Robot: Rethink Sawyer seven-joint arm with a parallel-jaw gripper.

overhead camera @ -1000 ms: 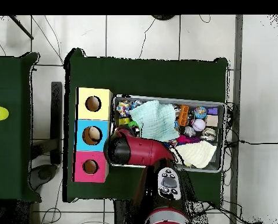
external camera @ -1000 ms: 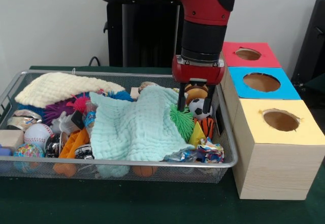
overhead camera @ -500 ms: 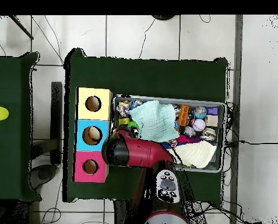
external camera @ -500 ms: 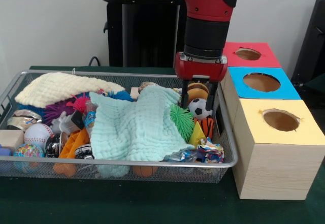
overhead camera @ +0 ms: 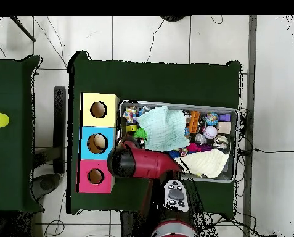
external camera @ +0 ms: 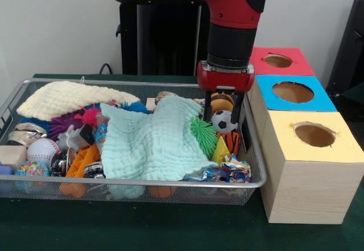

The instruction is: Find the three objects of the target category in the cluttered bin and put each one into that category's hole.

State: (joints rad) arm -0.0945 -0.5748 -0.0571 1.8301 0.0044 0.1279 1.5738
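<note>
The wire mesh bin [external camera: 170, 181] is full of toys and cloths. My gripper [external camera: 223, 114] hangs open over its right end. The fingers [external camera: 207, 113] straddle a black-and-white soccer ball [external camera: 224, 122] just below them and hold nothing. An orange tiger-striped ball [external camera: 230, 143] lies in front of the soccer ball. A baseball [external camera: 42, 149] and a speckled ball [external camera: 31, 169] lie at the bin's left end. The red-topped box's hole [external camera: 277, 61] is behind and to the right. In the overhead view my arm [overhead camera: 140, 162] hides the gripper, next to the red box's hole [overhead camera: 95, 176].
A mint cloth [external camera: 153, 143] covers the bin's middle and a cream cloth [external camera: 65, 98] its back left. A green spiky pom [external camera: 203, 136] and a toy burger [external camera: 221, 102] lie by the gripper. The blue-topped [external camera: 293, 91] and yellow-topped [external camera: 314, 134] boxes stand along the bin's right side.
My gripper has shifted slightly right, towards the boxes. It stays open and empty. The toys have not moved.
</note>
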